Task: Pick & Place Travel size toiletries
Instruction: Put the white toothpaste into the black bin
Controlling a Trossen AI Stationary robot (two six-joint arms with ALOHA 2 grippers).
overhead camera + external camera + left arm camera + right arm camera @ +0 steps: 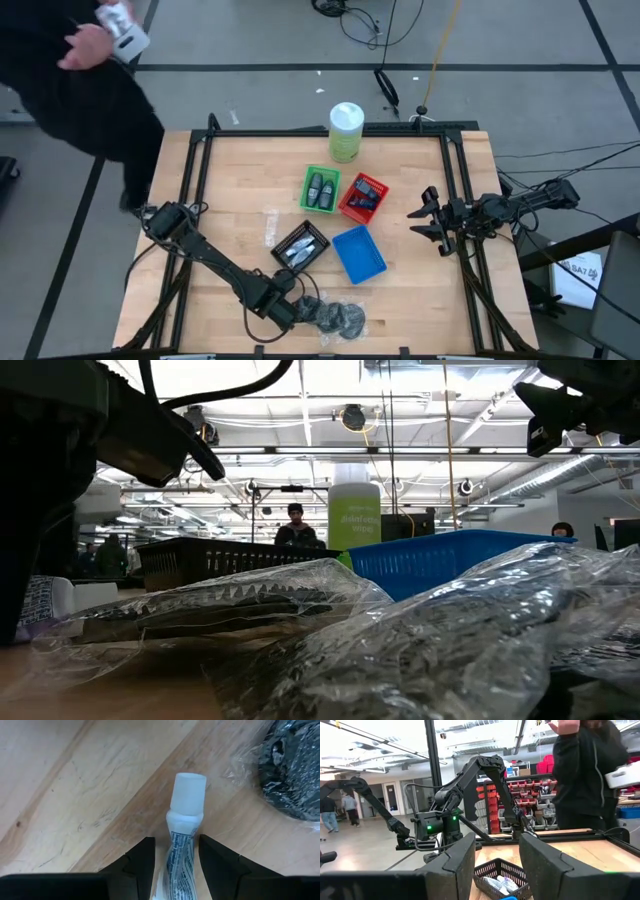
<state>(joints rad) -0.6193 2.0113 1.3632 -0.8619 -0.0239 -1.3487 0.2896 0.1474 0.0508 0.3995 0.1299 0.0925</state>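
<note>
- So, my left claw is down at the near edge of the table, fingers spread with a small white tube sitting right in the gap between them. Not pinching it yet as far as I can tell; there's a sliver of wood showing on each side.
- The tube lies flat, long axis running straight out along my reach, cap pointing away from me. So the fingers already straddle the body crosswise, which I'd say is exactly the line-up a squeeze needs.
- Just beside it are the dark round discs in crinkly plastic wrap. Snagging that wrap looks like the main risk.
- Further out: the black tray with something wrapped in it, then the blue tray, the green tray and the red tray.
- My right claw hangs spread out and empty by the right edge, well apart from all this, so the left is clearly the nearer one.
</note>
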